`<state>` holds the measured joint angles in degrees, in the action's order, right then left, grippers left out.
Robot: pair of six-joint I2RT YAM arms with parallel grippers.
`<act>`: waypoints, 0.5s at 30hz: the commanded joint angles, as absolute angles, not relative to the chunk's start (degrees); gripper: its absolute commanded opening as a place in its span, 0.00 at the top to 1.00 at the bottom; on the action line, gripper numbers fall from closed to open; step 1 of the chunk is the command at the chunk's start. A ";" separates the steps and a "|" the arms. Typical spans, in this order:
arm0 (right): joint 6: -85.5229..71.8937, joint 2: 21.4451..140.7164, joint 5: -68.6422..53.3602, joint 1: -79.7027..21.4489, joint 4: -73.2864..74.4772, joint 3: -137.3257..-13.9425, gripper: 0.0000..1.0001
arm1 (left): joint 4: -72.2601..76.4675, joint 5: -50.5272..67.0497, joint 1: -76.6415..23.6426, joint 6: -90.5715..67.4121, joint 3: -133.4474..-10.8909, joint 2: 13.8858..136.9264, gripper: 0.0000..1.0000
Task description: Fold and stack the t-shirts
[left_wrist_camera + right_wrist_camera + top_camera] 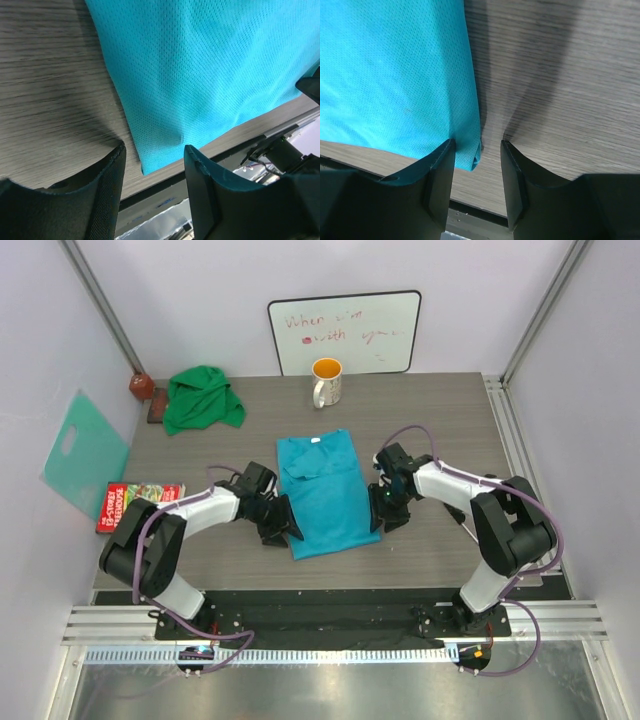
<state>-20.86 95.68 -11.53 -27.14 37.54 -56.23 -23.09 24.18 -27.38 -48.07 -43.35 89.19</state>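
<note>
- The turquoise-blue t-shirt [322,495]: plain, with a fine pinhole mesh weave.
- The green t-shirt [203,400], beyond and left of the turquoise one: plain kelly green.
- The mug [326,382], beyond it: white, orange inside.
- The plastic sheet [85,452], far left of it: mint-teal.
- The table [440,410] under it: grey wood grain.
- The whiteboard [345,332], beyond it: white, black rim, red writing.

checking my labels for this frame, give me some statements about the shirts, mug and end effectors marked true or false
1. The blue shirt lies flat in the middle of the table. True.
2. The green shirt is stacked on the blue one. False: it sits crumpled at the far left, apart from it.
3. The mug stands upright near the whiteboard. True.
4. The left end effector is shut on the green shirt. False: it is open at the blue shirt's near corner.
</note>
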 commanded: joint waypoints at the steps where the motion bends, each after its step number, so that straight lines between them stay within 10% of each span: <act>1: -19.86 97.72 -13.70 -26.89 37.53 -55.63 0.53 | -21.80 26.28 -27.86 -48.16 -41.93 90.88 0.48; 15: -18.98 106.17 -18.98 -26.90 37.79 -56.78 0.58 | -20.13 27.25 -30.32 -49.39 -40.70 92.82 0.50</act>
